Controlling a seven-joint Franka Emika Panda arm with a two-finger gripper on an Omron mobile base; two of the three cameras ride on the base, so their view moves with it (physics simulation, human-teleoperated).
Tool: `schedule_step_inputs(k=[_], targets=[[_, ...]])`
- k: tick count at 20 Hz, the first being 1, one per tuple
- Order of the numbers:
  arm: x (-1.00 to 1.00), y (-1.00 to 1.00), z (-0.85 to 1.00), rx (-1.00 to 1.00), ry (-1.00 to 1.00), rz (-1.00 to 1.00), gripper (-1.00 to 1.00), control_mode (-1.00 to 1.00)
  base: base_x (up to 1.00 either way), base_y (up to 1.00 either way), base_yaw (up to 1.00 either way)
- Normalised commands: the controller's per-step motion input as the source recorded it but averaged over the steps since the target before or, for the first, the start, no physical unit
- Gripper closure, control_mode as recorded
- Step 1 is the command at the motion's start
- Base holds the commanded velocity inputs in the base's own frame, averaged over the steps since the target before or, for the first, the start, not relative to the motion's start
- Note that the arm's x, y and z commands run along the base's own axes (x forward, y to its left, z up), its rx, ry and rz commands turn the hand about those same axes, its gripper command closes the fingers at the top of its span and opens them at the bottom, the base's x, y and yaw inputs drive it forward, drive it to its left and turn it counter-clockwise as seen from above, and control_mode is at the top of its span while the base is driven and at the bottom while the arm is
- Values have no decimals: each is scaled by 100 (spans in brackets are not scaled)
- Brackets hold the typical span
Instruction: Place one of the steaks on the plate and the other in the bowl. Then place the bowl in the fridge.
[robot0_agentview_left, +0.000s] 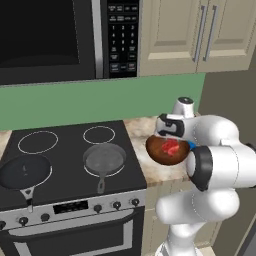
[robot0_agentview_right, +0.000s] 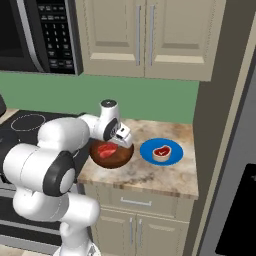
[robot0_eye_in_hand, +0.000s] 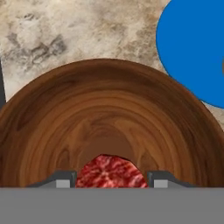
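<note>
Here, on the black glass stovetop (robot0_agentview_left: 70, 150) at far left, a black frying pan (robot0_agentview_left: 25, 171) sits on the front left burner and a grey frying pan (robot0_agentview_left: 104, 159) on the front right one, below a black microwave (robot0_agentview_left: 65, 37) mounted over a green wall. Just right of the stove, on the mottled beige stone worktop (robot0_agentview_right: 165, 175), rests the round, deep, dark brown wood-grained bowl (robot0_agentview_right: 112, 156), with the all-red raw steak (robot0_agentview_right: 106, 150) lying inside it. The white arm's two-finger tool (robot0_eye_in_hand: 112, 178) hangs directly over the bowl, pointing down into it. In the hand view its two small tips stand partly apart, one on each side of the red steak, with the meat showing between them; whether they press on the steak or merely flank it cannot be told. Just beside the bowl to the right, on the same worktop, lies the flat round bright blue plate (robot0_agentview_right: 161, 151), carrying the second raw steak with its pale fat rim (robot0_agentview_right: 161, 151). Cream cabinet doors (robot0_agentview_right: 145, 35) with long metal handles hang above.
</note>
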Motion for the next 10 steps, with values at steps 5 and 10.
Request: schedule_step_inputs(k=[5, 10], targets=[[1, 0, -13, -6, 0, 0, 100, -100, 0, 0, 0], [0, 0, -6, -6, 0, 0, 100, -100, 0, 0, 0]])
